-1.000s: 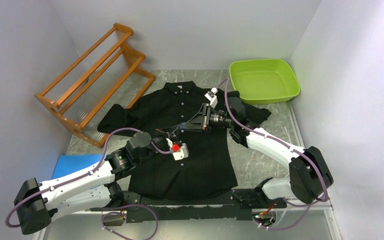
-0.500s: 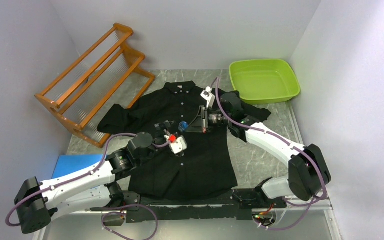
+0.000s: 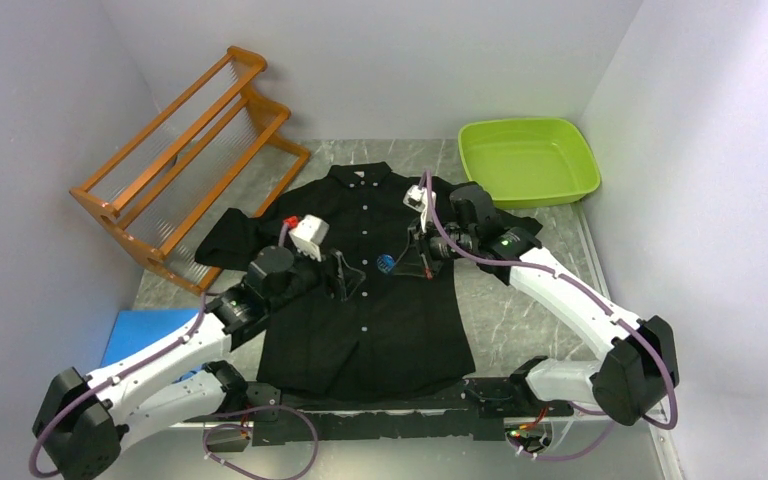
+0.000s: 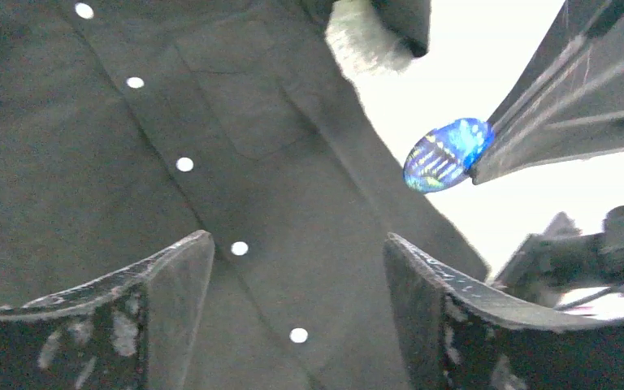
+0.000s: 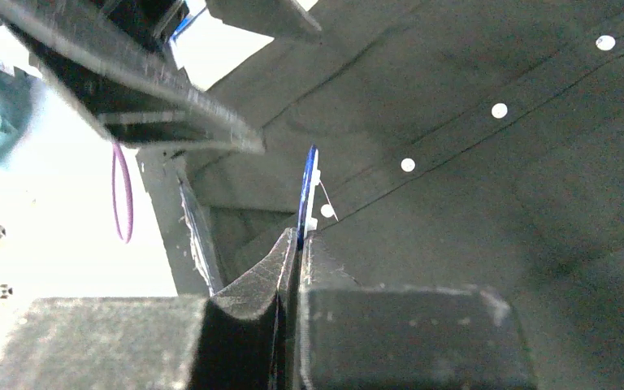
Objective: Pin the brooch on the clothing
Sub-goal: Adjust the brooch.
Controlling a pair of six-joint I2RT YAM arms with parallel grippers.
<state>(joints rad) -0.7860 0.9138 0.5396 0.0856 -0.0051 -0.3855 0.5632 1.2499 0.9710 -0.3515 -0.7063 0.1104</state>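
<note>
Pale walls close in a grey marbled worktop (image 3: 520,320), on which the clothing (image 3: 360,330), a black short-sleeved shirt, lies flat with its front up and its collar toward the far wall.

The right end effector (image 3: 402,262) has its fingers pressed together on the edge of the brooch (image 3: 386,263), a small oval with a shiny blue face. In the right wrist view the brooch (image 5: 306,191) stands edge-on above the closed fingertips (image 5: 280,256), with a white clasp and a thin pin showing on its back. It is held over the chest of the shirt, just to the right of the row of pale buttons (image 5: 408,165). In the left wrist view the brooch (image 4: 447,153) shows against the bright wall rather than against the fabric, so it appears lifted off the cloth. The pin does not touch the shirt.

The left end effector (image 3: 348,278) is spread wide and grips nothing. Its two dark fingers (image 4: 171,276) frame the button line from the other side of the placket, near the brooch but apart from it, and a chest pocket (image 4: 236,97) lies beyond them.

Farther out, an orange wooden rack (image 3: 190,165) leans at the far left, touching the shirt's sleeve. A lime green basin (image 3: 527,160) sits in the far right corner, and a flat blue object (image 3: 145,330) lies at the near left edge.
</note>
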